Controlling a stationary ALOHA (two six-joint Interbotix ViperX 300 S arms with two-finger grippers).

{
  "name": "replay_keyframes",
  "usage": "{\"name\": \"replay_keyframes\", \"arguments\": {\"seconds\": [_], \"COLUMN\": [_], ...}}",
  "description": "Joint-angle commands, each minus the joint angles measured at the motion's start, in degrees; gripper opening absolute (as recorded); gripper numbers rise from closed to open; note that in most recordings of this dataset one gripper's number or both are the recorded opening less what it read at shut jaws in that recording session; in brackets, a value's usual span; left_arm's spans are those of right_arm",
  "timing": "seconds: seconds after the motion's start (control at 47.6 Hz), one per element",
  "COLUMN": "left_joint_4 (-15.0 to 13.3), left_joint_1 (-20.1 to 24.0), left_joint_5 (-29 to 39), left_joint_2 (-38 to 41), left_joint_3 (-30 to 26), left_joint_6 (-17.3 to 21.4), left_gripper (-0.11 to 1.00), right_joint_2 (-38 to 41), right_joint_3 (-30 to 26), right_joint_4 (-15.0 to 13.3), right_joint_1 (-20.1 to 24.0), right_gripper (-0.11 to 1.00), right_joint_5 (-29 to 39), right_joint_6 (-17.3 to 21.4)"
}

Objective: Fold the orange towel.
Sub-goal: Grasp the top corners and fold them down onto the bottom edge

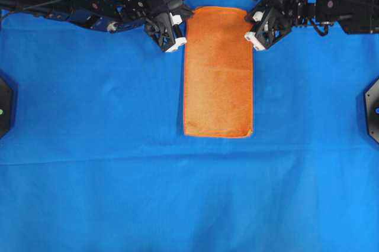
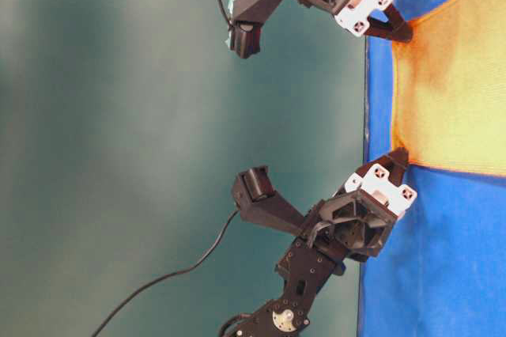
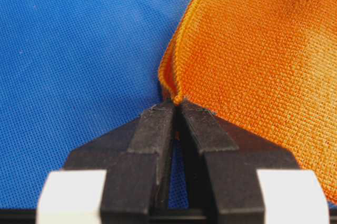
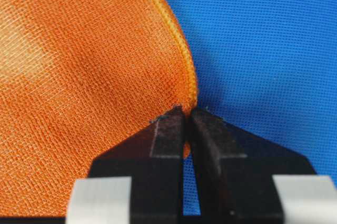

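**Both corners pinched, fold still to come**

The orange towel [image 1: 218, 71], a soft terry rectangle already doubled, lies flat on the blue cloth [image 1: 89, 163] covering the tabletop. The left hand [image 3: 176, 109] and right hand [image 4: 185, 113] are each clenched on a far corner. The grips look shallow; a hem layer could slip free on lifting and skew the fold.

A large blue cloth [image 1: 106, 163] covers the table; 2 dark mounts [image 1: 5, 105] sit at its side edges.
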Motion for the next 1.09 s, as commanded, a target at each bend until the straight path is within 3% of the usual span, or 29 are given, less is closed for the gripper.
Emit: {"name": "replay_keyframes", "arguments": {"seconds": [0.0, 0.798, 1.071], "left_joint_4": [0.0, 0.0, 0.0], "left_joint_1": [0.1, -2.1, -4.8], "left_joint_5": [-0.2, 6.0, 10.5], "left_joint_2": [-0.8, -8.7, -13.4], "left_joint_3": [-1.1, -0.4, 1.8], "left_joint_6": [0.1, 2.7, 2.8], "left_gripper": [0.01, 0.01, 0.01], "right_joint_2": [-0.7, -8.3, -11.7], "right_joint_3": [-0.3, -0.2, 0.4], "right_joint_4": [0.3, 0.9, 2.0], "right_joint_1": [0.4, 2.5, 7.5], "right_gripper": [0.03, 0.04, 0.03], "right_joint_5": [-0.3, 4.6, 7.8], "right_joint_6": [0.4, 0.5, 0.6]}}
